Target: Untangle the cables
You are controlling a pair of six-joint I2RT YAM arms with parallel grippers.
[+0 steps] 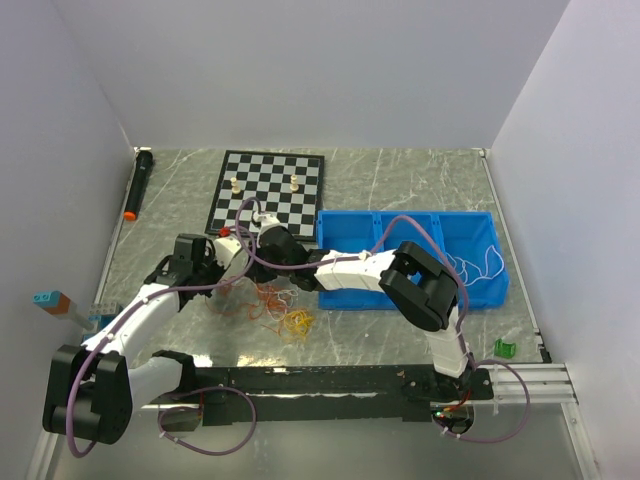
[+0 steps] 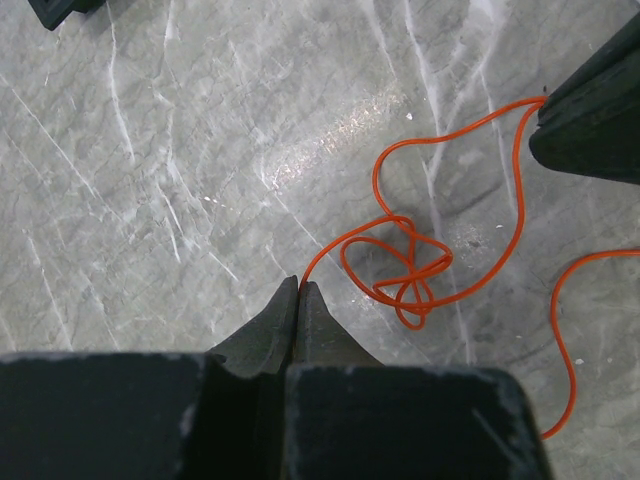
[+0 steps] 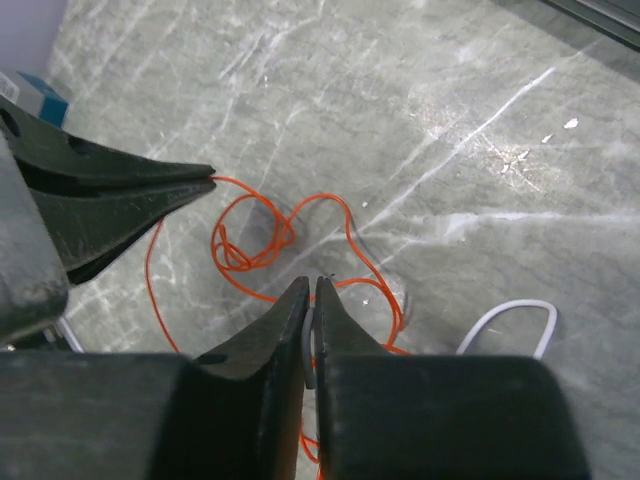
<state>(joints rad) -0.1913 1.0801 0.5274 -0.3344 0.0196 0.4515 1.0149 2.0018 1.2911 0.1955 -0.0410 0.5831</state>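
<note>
A loose heap of thin red, orange and yellow cables (image 1: 268,300) lies flat toward 7 o'clock from the overhead view's centre. One orange cable (image 2: 410,285) forms a small slack knot, with strands trailing toward 1 and 4 o'clock. A white cable (image 3: 525,303) curves at the knot's 4 o'clock.

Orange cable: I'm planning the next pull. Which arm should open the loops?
Probably the right. The left gripper and right gripper both pinch the orange cable, loops between them; the right arm is outstretched and can retract while the left anchors.
</note>
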